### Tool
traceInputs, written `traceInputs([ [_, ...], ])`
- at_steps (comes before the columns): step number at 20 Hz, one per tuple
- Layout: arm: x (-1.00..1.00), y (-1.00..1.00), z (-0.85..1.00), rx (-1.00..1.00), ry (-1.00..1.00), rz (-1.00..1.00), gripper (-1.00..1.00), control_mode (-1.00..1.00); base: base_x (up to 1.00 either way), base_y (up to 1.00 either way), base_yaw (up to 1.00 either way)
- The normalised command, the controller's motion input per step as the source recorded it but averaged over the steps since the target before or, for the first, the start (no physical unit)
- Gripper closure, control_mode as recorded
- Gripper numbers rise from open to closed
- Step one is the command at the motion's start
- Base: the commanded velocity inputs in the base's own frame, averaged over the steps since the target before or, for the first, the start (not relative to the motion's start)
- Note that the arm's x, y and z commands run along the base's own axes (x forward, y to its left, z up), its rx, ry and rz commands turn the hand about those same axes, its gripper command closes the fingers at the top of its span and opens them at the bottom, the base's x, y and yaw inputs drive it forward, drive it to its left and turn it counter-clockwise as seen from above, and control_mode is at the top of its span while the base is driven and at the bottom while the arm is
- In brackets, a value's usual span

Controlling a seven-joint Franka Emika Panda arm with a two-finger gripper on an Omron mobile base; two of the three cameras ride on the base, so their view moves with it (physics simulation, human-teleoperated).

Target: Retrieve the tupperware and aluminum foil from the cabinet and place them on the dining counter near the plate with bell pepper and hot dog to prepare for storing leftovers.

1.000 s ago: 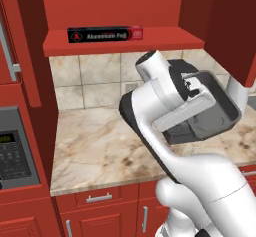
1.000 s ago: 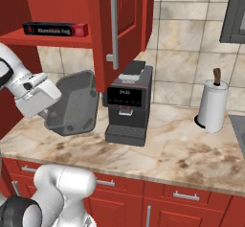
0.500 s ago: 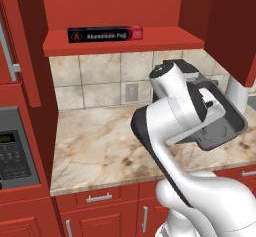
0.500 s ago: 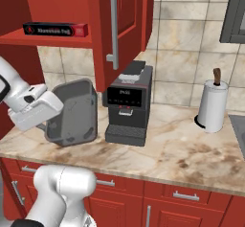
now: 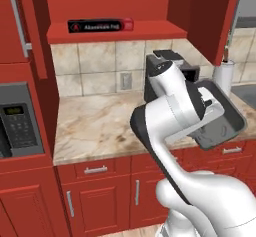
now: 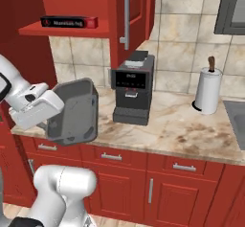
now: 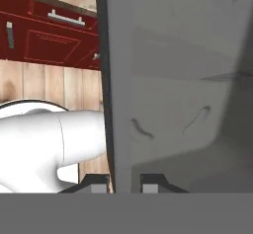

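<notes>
Above worktop (image 6: pixel 191 125), tupperware (image 7: pixel 178 80) between jaws

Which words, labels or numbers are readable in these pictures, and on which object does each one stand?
"Aluminum Foil": white lettering on the aluminum foil box on the cabinet shelf; its red logo is too small to read.
Microwave panel: display and buttons too blurred to read.
Coffee machine front: small marks, unreadable.

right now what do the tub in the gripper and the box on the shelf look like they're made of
The tupperware, gripped by the gripper, looks like dark grey matte plastic: smooth moulded walls, rounded corners, lipped rim, soft sheen. The aluminum foil box looks like printed cardboard: flat faces, sharp edges, black with a red right end and white lettering, though the rendering leaves that open.
</notes>
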Motion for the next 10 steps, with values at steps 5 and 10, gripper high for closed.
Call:
traceInputs([
  [5, 0.0, 0.0, 0.0, 0.0, 0.0, 0.0, 1.0, 1.0, -1.0, -0.28, -0.35],
  [10, 0.0, 0.0, 0.0, 0.0, 0.0, 0.0, 1.0, 1.0, -0.74, -0.26, -0.67],
])
